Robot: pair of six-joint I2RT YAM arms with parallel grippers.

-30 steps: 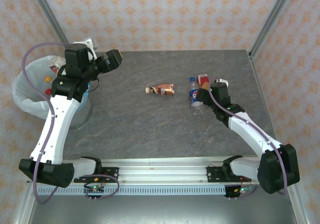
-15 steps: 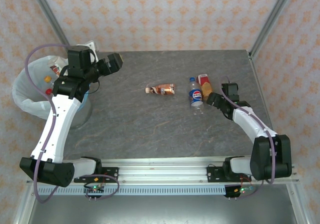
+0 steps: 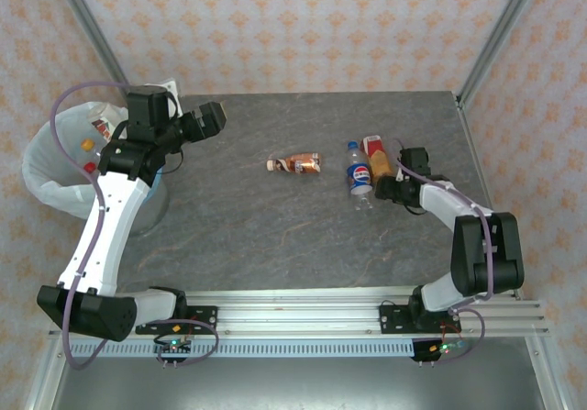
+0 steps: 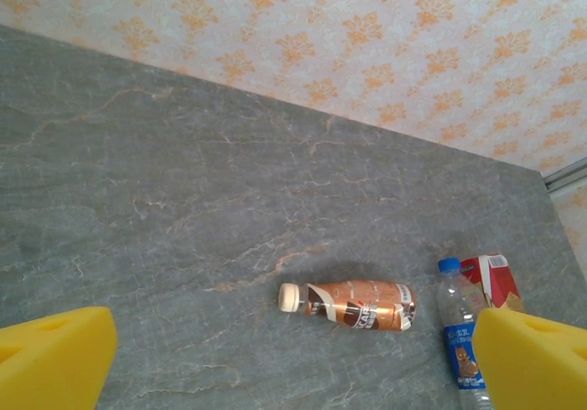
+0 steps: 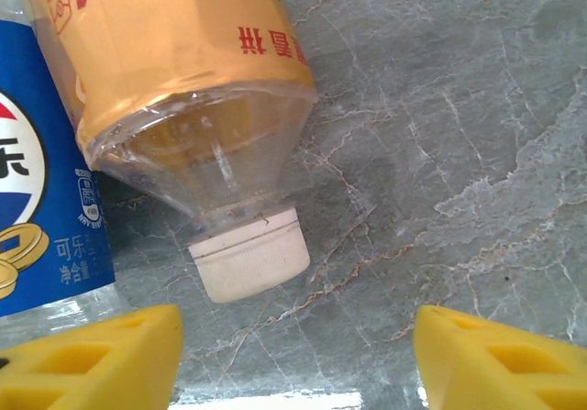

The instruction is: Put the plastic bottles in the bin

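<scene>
Right, pickup step: the right gripper [image 5: 293, 346], jaws apart and empty, straddles the orange bottle [image 5: 174, 52] at its white cap [image 5: 248, 259] toward the table's [image 3: 275, 236] far-right corner; next comes pinch, lift and carry to the bin [image 3: 41, 190] at the left edge, where the left gripper [image 4: 293, 360] hangs wide open, empty.

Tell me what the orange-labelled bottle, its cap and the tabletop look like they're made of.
The orange-labelled bottle: thin clear plastic, glossy; the shoulder is see-through and glints. Its cap: opaque off-white plastic, duller, with a moulded ring. The tabletop: grey with pale veins, matte, like stone, though possibly a printed laminate.
</scene>
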